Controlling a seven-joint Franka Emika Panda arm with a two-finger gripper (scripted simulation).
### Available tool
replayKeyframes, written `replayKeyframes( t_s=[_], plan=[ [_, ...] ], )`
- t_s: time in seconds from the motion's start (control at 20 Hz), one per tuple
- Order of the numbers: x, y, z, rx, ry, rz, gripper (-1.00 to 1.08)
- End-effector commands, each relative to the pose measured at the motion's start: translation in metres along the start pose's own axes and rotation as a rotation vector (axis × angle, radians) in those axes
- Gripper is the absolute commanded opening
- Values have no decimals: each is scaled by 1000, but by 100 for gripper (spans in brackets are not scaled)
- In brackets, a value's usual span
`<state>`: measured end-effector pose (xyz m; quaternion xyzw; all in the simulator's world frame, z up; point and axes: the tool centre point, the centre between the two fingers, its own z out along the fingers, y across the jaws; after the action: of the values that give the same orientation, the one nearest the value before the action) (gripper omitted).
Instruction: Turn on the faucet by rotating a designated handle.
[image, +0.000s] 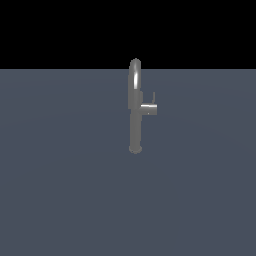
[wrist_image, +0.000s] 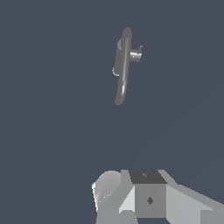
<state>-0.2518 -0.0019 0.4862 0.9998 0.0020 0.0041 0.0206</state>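
The faucet (image: 135, 120) is a tall slim grey column with an arched spout, standing upright on a small round base near the middle of the exterior view. The handle (image: 149, 109), a short horizontal stub, sticks out toward the exterior view's right at mid-height. A thin grey lever pin (image: 153, 97) rises from it. From the wrist view I look down on the faucet (wrist_image: 124, 65) and its handle (wrist_image: 136, 55) from a distance. Only grey blocky parts of my gripper (wrist_image: 144, 197) show at that picture's edge, far from the faucet. Its fingers cannot be made out. The arm is absent from the exterior view.
The faucet stands on a flat blue-grey floor (image: 60, 190) that reaches back to a black background. Nothing else shows in either view.
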Motion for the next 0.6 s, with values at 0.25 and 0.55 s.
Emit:
replayKeyframes(
  t_s=[0.25, 0.55],
  plan=[
    [3, 0, 0, 9, -9, 9, -100],
    [16, -1, 1, 44, -42, 45, -100]
  ],
)
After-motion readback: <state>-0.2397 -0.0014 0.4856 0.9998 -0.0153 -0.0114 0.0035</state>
